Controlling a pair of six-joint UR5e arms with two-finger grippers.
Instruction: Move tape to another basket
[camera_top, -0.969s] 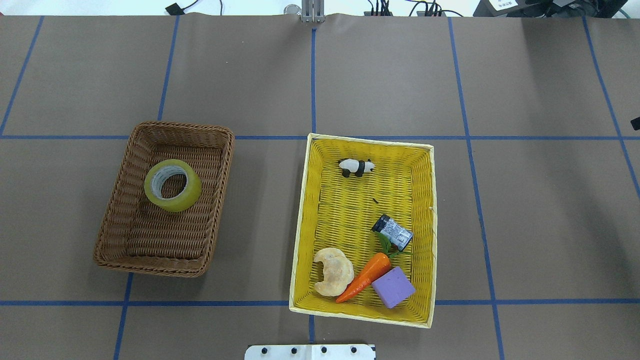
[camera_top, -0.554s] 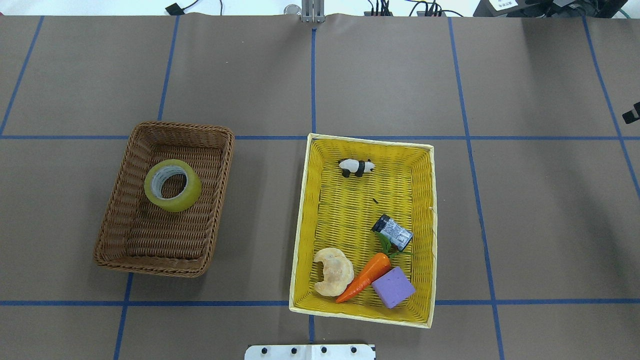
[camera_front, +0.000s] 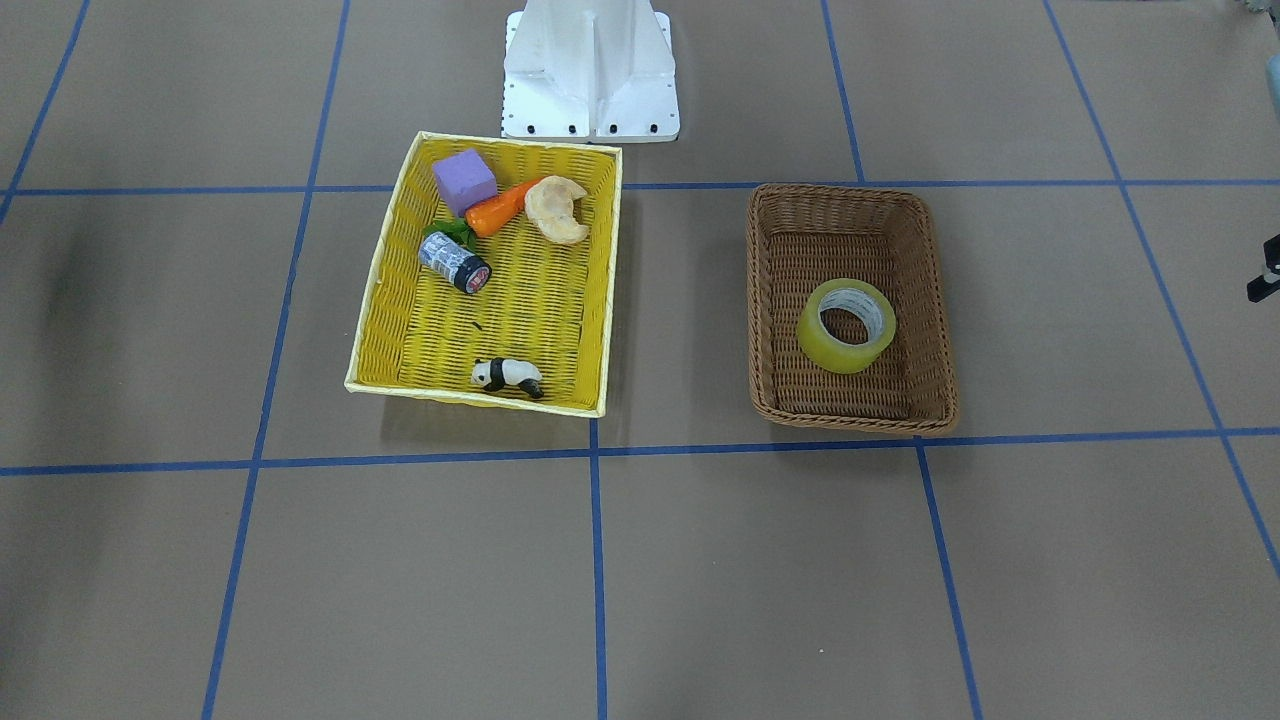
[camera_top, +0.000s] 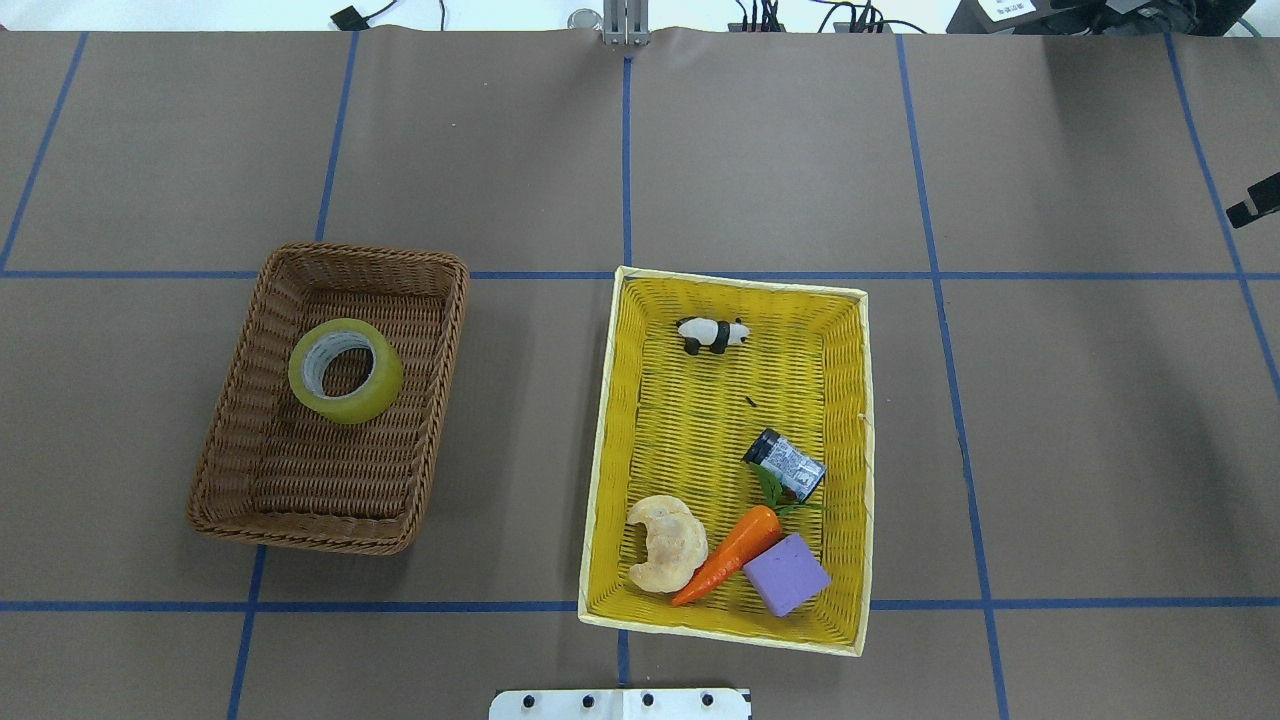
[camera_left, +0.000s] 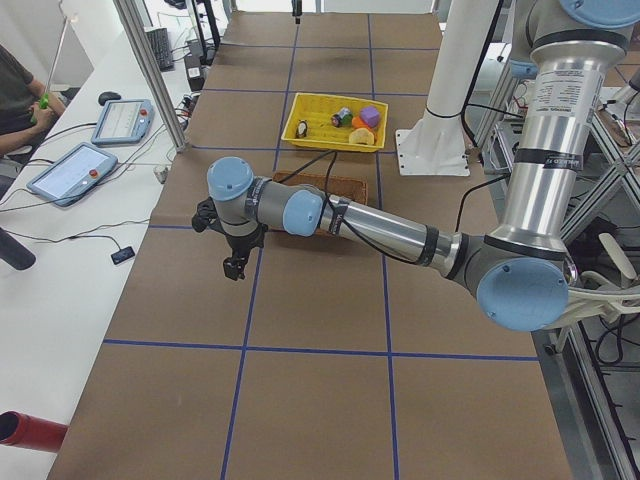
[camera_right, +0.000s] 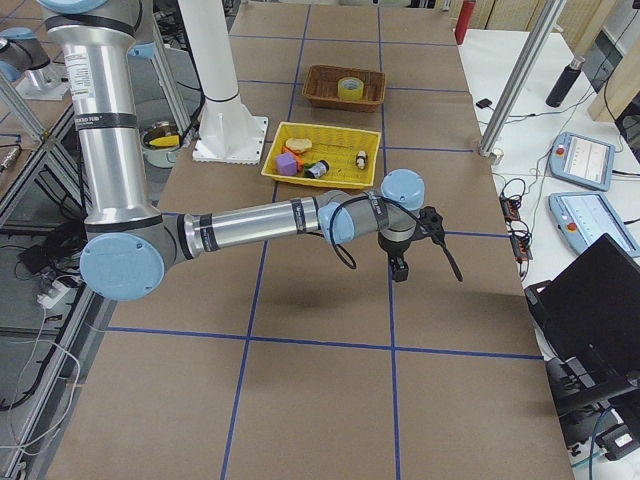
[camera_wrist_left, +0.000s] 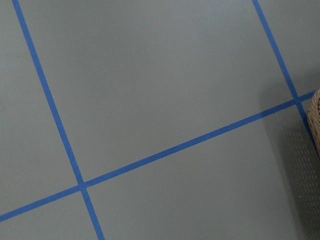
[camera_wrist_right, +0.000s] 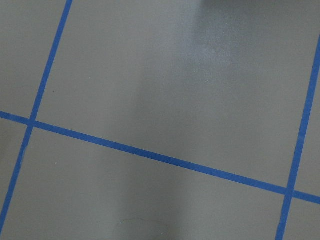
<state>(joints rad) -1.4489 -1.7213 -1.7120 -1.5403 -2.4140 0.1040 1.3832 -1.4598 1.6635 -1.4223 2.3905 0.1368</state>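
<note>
The tape (camera_top: 385, 385), a yellowish roll with a white core, lies flat in the brown wicker basket (camera_top: 452, 340) on the table's left half; both also show in the front view, the tape (camera_front: 822, 345) and the basket (camera_front: 935, 300). The yellow basket (camera_top: 700, 420) stands to its right. My right gripper (camera_top: 1255, 208) shows only as a black tip at the overhead view's right edge, far from both baskets. My left gripper (camera_left: 235, 266) hangs over bare table beyond the brown basket. I cannot tell whether either gripper is open or shut.
The yellow basket holds a panda figure (camera_top: 712, 334), a grey-labelled cylinder (camera_top: 787, 465), a carrot (camera_top: 728, 555), a purple block (camera_top: 786, 574) and a bread piece (camera_top: 665, 543). The robot's white base (camera_front: 590, 70) stands on its near side. Blue tape lines grid the brown table.
The black tip of my right gripper has moved further into the overhead view at the right edge and toward the far side. The tape and both baskets have not moved.
</note>
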